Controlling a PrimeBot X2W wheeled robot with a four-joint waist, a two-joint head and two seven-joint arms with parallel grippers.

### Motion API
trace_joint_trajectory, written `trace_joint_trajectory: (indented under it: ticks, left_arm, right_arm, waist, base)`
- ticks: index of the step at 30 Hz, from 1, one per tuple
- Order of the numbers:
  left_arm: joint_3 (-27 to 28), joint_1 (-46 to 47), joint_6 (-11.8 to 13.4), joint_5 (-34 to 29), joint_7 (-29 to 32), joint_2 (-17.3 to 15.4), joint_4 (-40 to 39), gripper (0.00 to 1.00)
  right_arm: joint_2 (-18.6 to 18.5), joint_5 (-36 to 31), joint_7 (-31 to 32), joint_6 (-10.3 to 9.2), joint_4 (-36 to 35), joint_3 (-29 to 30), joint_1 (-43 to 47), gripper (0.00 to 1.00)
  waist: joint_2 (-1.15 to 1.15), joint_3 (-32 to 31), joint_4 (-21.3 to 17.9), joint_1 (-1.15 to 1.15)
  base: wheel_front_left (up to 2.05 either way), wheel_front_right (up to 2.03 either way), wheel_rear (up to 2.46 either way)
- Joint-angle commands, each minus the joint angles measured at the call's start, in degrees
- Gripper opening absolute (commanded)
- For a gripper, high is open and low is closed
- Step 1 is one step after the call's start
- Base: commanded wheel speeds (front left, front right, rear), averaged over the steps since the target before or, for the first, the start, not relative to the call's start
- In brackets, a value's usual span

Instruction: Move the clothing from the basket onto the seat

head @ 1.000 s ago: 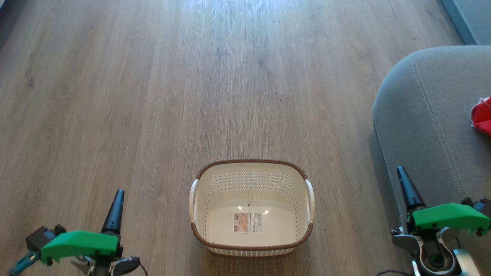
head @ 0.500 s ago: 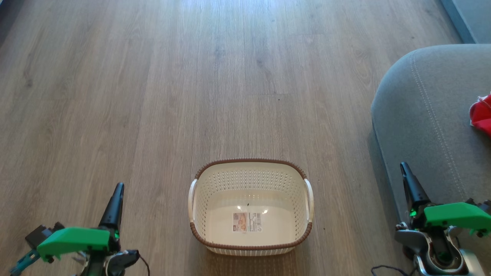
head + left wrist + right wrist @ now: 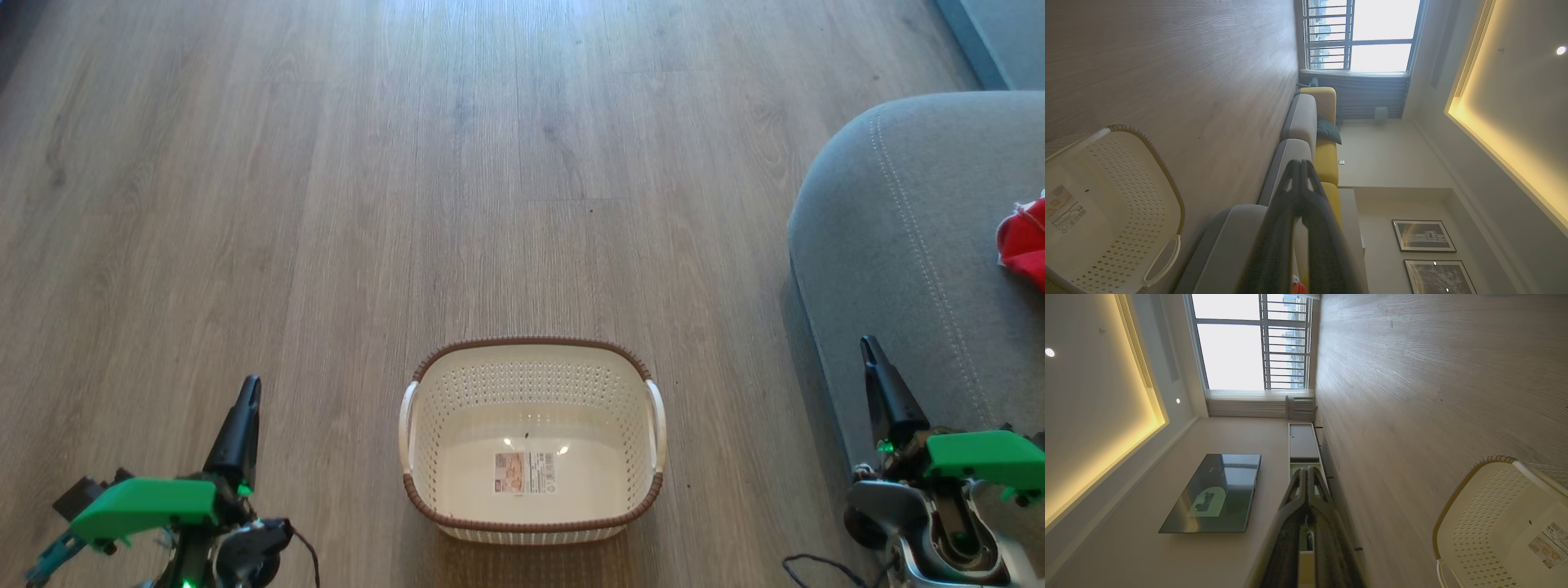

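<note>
Moved: both arms have risen a little and shifted a touch further out in the head view. The left gripper (image 3: 249,392) and the right gripper (image 3: 867,347) now stand slightly more upright. The whole view has also drifted a touch, so the camera likely moved.
Left gripper: fingers pressed together at the tips in its wrist view (image 3: 1300,165), with nothing between them. It hangs over bare floor (image 3: 326,204), well to the left of the basket.
Right gripper: fingers likewise closed tip to tip in its wrist view (image 3: 1306,471) and carrying nothing. It sits at the near edge of the seat.
Basket (image 3: 531,380): stands on the floor between the two arms, upright. There is no fabric in it, and the label (image 3: 525,473) on its base is plainly readable as a patch.
Clothing (image 3: 1024,245): a bright red bunch lying on the seat (image 3: 898,245) at the right border of the head view, partly cut off. It is well apart from the basket and touched by neither gripper.
Reading: the basket shows empty and the red fabric rests on the cushion, so the transfer looks finished. The arms appear to be pulling back to rest.
Open doubt: how much clothing lies beyond the frame edge cannot be told.
</note>
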State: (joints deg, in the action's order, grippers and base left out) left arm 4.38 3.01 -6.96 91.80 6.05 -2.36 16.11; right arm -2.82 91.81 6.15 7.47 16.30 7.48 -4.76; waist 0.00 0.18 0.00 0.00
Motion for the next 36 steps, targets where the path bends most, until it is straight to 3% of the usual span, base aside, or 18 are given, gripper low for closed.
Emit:
trace_joint_trajectory:
  ticks: [1,36]
  left_arm:
    - [2.15,3.18,-0.53,0.36,0.45,-0.52,-2.04,0.00]
    - [2.14,3.18,-0.53,0.37,0.44,-0.52,-2.05,0.00]
  right_arm:
    - [-0.06,0.34,0.35,0.02,-2.27,-0.94,-1.43,0.00]
    - [-0.06,0.35,0.35,0.02,-2.27,-0.95,-1.43,0.00]
  waist:
    - [0.00,0.00,0.00,0.00]
    - [0.00,0.00,0.00,0.00]
  base:
    - [0.00,0.00,0.00]
    - [0.00,0.00,0.00]
